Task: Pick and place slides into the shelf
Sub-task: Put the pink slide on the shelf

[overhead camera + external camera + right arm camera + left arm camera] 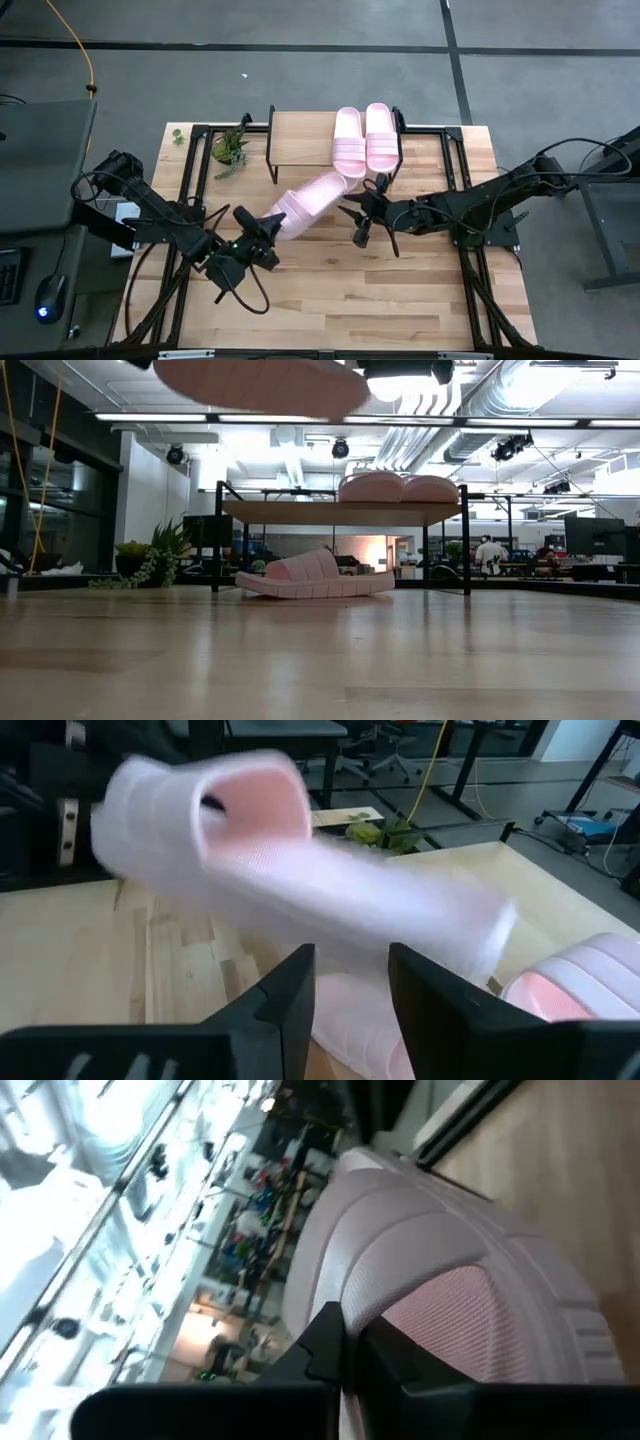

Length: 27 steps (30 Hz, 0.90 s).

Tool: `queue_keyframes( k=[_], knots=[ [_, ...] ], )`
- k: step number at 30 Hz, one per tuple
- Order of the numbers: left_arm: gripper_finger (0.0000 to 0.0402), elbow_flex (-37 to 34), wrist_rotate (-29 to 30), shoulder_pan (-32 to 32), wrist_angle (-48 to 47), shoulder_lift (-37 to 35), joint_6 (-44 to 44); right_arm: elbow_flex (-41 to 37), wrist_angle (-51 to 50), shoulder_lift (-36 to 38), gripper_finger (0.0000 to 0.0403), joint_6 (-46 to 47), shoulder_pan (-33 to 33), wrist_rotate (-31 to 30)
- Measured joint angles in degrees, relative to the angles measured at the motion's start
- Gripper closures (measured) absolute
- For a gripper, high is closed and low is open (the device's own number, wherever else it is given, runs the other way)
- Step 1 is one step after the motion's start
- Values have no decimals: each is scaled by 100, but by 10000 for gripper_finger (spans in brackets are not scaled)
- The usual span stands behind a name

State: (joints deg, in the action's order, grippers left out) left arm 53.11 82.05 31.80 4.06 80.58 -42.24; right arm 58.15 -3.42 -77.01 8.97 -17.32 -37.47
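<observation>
Left end effector [268, 228] pinches a raised slide [305, 202]; right end effector [367, 213], at its 3 o'clock, spread.

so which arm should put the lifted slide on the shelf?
Left. Its hand already grips the lifted slide, which points toward the pair on the right half of the shelf. The right hand is open and empty, hovering near the slide's tip, so it would need a handover.

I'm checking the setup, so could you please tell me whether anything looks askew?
One slide hangs slanted above the table, clamped by the left tool. Another slide lies on the table by the shelf, not on it. The right tool waits open nearby.
</observation>
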Motion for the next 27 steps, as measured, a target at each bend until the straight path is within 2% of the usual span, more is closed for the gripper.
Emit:
queue_keyframes(
  k=[5,14,27],
  knots=[
    [398,287,131,-260,6,0,-239,-4,24,0,284,-118,2,0],
    [397,624,759,-988,-9,0,-549,-9,80,136,284,-291,-15,26],
    [397,940,790,-1790,-3,0,-731,-9,119,229,284,-287,-212,42]
  ],
)
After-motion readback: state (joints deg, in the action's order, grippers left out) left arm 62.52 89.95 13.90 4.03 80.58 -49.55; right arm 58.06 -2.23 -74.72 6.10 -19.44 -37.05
